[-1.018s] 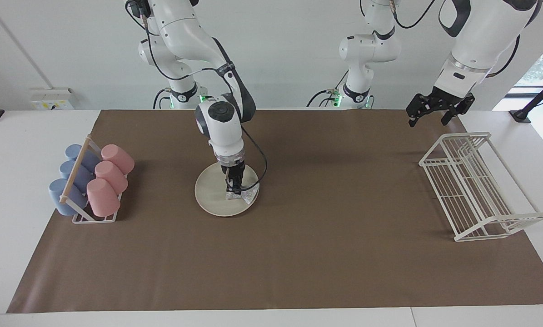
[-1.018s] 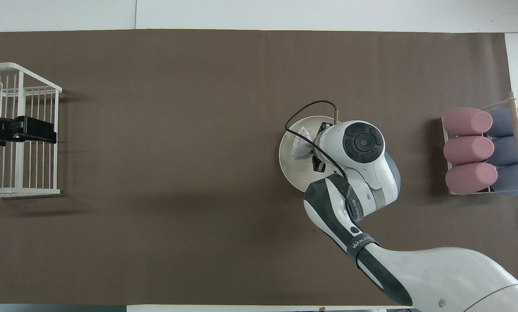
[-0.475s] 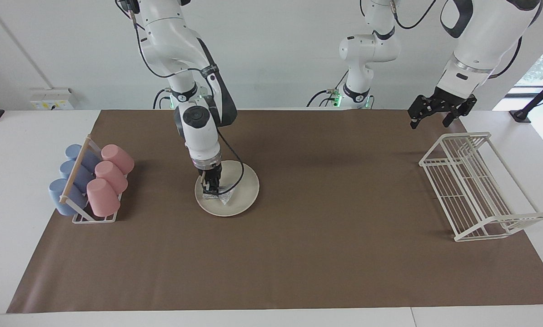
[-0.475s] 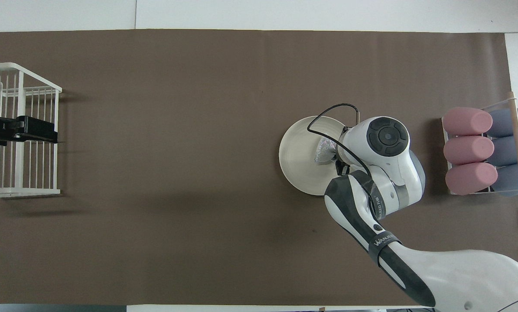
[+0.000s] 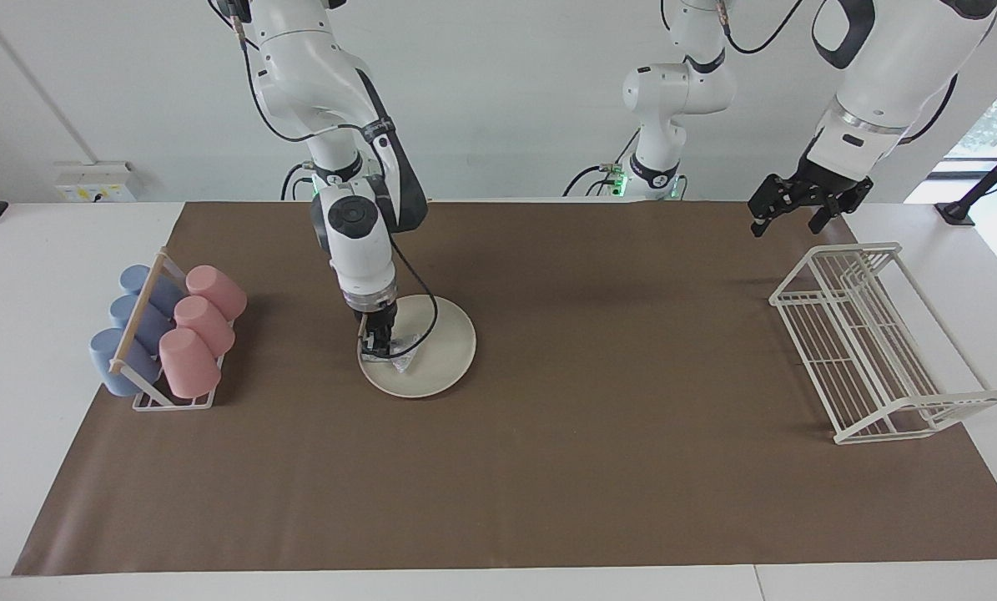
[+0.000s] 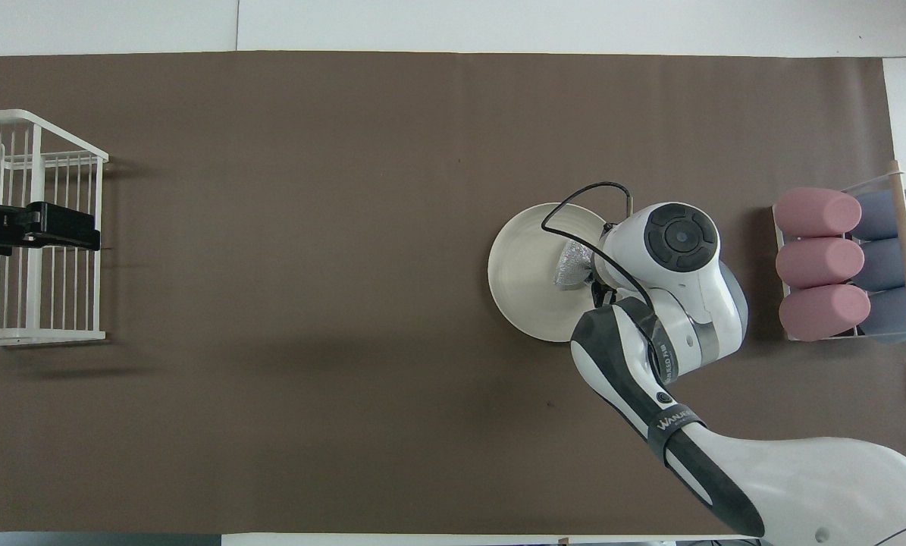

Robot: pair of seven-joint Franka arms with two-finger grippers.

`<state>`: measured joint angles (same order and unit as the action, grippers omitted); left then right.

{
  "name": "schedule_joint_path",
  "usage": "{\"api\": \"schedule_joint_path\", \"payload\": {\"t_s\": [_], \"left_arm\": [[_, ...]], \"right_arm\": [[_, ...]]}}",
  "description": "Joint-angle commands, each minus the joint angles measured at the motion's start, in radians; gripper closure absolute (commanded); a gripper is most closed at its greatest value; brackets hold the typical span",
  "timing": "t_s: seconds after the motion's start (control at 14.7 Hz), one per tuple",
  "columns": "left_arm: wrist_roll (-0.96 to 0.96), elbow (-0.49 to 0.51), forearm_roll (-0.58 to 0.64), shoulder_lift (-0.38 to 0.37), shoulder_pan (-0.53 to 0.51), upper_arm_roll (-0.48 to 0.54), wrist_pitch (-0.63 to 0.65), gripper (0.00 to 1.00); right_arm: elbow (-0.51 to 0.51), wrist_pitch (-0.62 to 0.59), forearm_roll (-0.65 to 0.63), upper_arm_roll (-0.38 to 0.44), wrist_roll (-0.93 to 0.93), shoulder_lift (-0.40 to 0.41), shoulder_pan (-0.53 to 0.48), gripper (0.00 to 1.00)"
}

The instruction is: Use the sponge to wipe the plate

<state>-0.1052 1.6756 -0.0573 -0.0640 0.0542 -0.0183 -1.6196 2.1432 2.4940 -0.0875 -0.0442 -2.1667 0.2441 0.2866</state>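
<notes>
Your right gripper [image 5: 379,344] is down on the cream plate [image 5: 440,351], clamped tight on the glittery sponge [image 5: 398,357] and pressing it to the plate's surface at the edge toward the cup rack [image 5: 143,392]. The plate sits on the brown mat [image 5: 548,484], more than a plate's width from that rack of pink cups [image 5: 202,325] and blue cups [image 5: 135,321]. Your left gripper [image 5: 805,209] waits in the air over the white wire rack [image 5: 873,351], fingers spread wide, holding nothing.
</notes>
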Motion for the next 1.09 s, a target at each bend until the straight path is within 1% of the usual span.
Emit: {"api": "schedule_joint_path", "payload": {"t_s": [0.0,0.27,0.48,0.75,0.81,1.02], "left_arm": [[-0.018,-0.008,-0.015,0.006,-0.011,-0.006,-0.008,0.00],[-0.010,-0.007,-0.013,0.006,-0.013,-0.006,-0.009,0.00],[-0.008,-0.005,-0.007,0.004,-0.011,-0.008,-0.003,0.00],[-0.008,-0.004,-0.007,0.003,-0.011,-0.008,-0.005,0.00],[-0.016,-0.002,-0.007,0.003,-0.011,-0.008,-0.005,0.00],[-0.008,0.000,-0.007,0.001,-0.013,-0.008,-0.008,0.00]], "right_arm": [[-0.011,0.049,-0.011,-0.006,-0.091,0.058,0.058,1.00],[-0.045,0.062,0.000,-0.011,-0.174,0.072,0.111,1.00],[-0.117,0.048,0.083,-0.011,-0.182,0.084,0.147,1.00],[-0.098,0.040,0.095,-0.009,-0.174,0.083,0.149,1.00],[-0.104,0.016,0.095,-0.009,-0.173,0.081,0.143,1.00],[-0.178,-0.157,0.095,-0.009,-0.167,0.063,0.135,1.00]]}}
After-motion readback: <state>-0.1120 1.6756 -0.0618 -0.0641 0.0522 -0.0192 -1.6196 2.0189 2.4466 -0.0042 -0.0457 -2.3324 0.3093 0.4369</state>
